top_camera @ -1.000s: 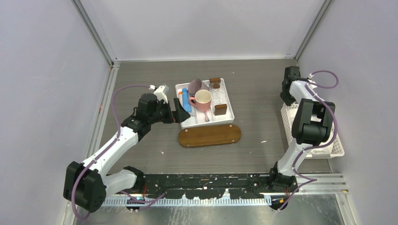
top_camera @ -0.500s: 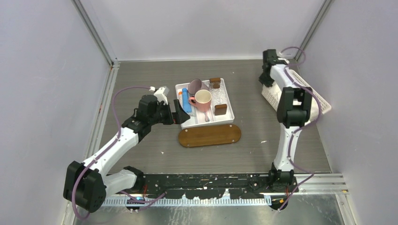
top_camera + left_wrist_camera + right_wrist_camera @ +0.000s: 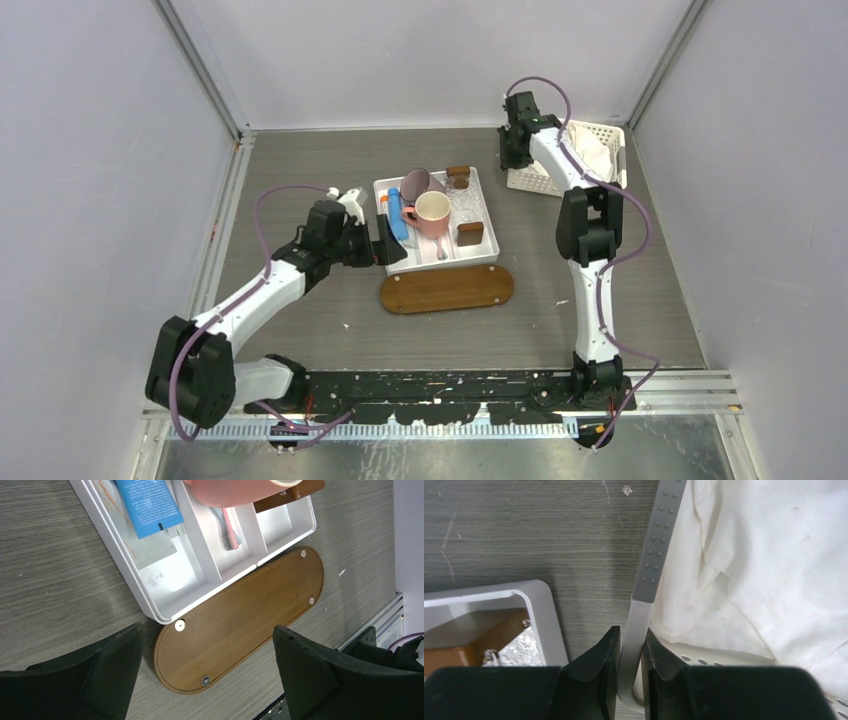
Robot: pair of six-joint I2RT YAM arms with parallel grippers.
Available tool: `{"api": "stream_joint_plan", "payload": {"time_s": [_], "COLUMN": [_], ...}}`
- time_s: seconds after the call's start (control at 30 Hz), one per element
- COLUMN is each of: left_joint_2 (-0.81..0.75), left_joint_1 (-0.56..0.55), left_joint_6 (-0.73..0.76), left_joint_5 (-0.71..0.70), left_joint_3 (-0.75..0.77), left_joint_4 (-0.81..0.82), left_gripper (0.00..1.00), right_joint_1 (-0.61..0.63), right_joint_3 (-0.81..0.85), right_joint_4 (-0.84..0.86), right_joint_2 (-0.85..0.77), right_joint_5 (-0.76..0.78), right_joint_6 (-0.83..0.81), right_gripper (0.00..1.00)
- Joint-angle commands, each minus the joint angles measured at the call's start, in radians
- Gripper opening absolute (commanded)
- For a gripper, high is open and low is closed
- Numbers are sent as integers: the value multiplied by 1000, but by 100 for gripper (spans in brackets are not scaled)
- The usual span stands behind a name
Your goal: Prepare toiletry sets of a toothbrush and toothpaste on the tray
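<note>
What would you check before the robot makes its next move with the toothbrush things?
1. The brown wooden oval board is bare: ok.
2. The left claw is open, empty: ok.
3. The blue toothpaste tube shows in the white divided plastic tray: ok.
4. The slim pink toothbrush is clear: not ok, a pink mug overlaps it.
5. The right claw is free: not ok, shut on the white lattice basket.

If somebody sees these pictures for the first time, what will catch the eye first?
The right arm, stretched to the far right corner, where the right gripper has its jaws shut on the edge of the white basket with a cloth inside. Next, the crowded white tray in the middle, and the bare wooden board just in front of it.
</note>
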Motion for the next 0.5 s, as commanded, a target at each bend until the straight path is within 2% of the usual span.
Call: {"api": "stream_joint_plan", "payload": {"time_s": [0.0, 0.2, 0.33, 0.47], "left_joint_2": [47, 136, 177, 218], "left_joint_1": [-1, -1, -1, -1], "left_joint_6": [22, -10, -13, 1], "left_joint_5": [1, 7, 8, 3], "left_joint_3": [69, 75, 90, 118], "left_joint_4": [6, 82, 97, 90], "left_gripper": [100, 100, 100, 100], "right_joint_1": [-35, -31, -25, -12], "right_joint_3": [-11, 17, 184, 214], "right_joint_4": [65, 137, 106, 154], "right_joint_2": [-79, -33, 87, 124], "right_joint_5": [-118, -161, -186, -208], "right_joint_6": [-190, -225, -239, -258], "right_gripper": [1, 1, 1, 1]}}
